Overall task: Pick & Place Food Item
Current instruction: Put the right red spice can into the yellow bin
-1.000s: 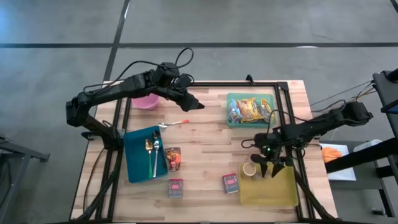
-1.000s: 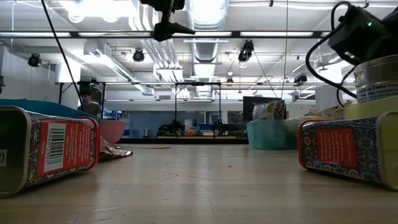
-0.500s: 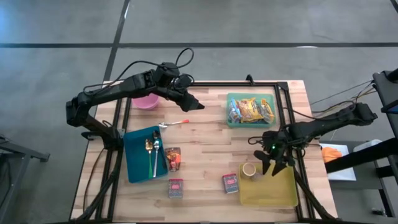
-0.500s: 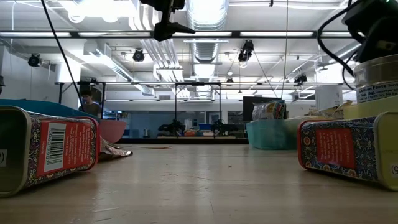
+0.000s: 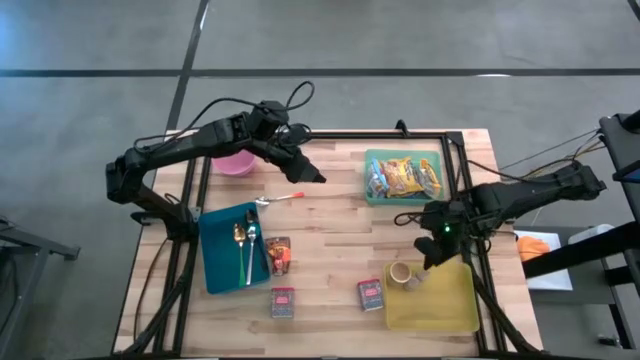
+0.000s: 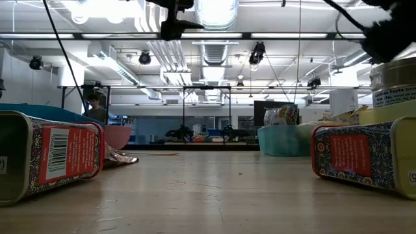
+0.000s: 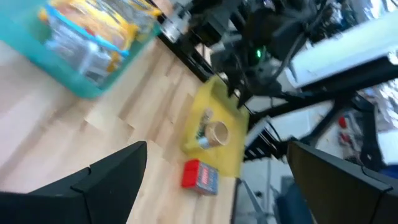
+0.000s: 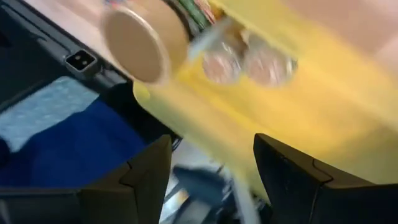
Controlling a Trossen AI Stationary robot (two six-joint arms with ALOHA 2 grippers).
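Observation:
A round tan can [image 5: 402, 273] stands in the far-left corner of the yellow tray [image 5: 440, 305], beside small wrapped items [image 8: 249, 62]. My right gripper [image 5: 430, 262] hovers just above and to the right of the can [image 8: 146, 43], open, with nothing between its fingers. My left gripper [image 5: 313, 174] hangs high over the far middle of the table, wide open and empty. In the left wrist view the can [image 7: 214, 132] and the tray [image 7: 217, 115] show far off.
A teal bin of snack packs [image 5: 403, 177] sits far right. Two red tins [image 5: 283, 302] [image 5: 371, 293] lie near the front edge. A blue tray with spoons [image 5: 215, 270], a snack packet [image 5: 279, 255], a pink bowl [image 5: 235, 163] and an orange-handled spoon [image 5: 282, 197] are on the left.
My right gripper has risen from beside the can and rolled about its own axis, its fingers staying apart. The can has stayed standing in the yellow tray. My left gripper has turned a little in place.

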